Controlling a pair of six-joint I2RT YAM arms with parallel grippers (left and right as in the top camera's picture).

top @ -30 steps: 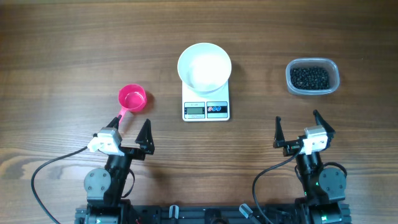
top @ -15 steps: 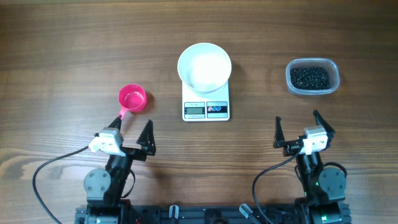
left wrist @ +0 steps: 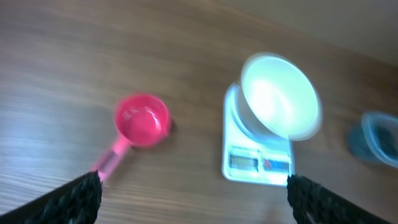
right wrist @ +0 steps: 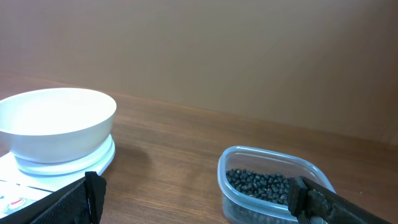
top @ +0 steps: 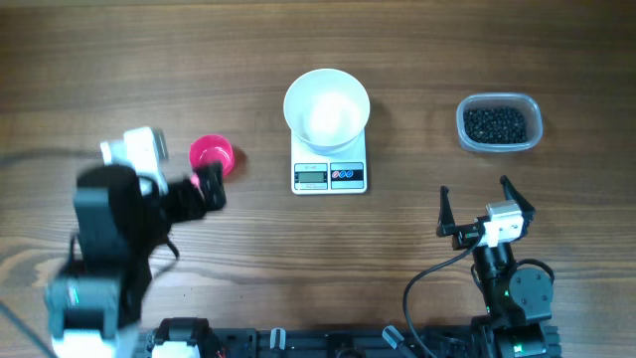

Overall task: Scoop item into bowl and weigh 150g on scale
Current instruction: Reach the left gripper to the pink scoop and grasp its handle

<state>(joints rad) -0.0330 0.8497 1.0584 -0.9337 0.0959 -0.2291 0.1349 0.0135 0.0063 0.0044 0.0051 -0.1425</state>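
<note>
Roughly, we see left gripper (left wrist: 193,182) spread wide by pink scoop (left wrist: 142,119), right gripper (top: 474,189) spread short of beans (top: 496,123), bowl (top: 327,107) on scale (top: 329,176), wooden bench (top: 119,70).

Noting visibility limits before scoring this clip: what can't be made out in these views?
scale reading: too small overhead, blurred in left wrist view, cut off at the right wrist view's left edge.
pink scoop handle: overhead, covered by the blurred left gripper.
clear tub: left wrist view, blurred and cut by the right edge.
</note>
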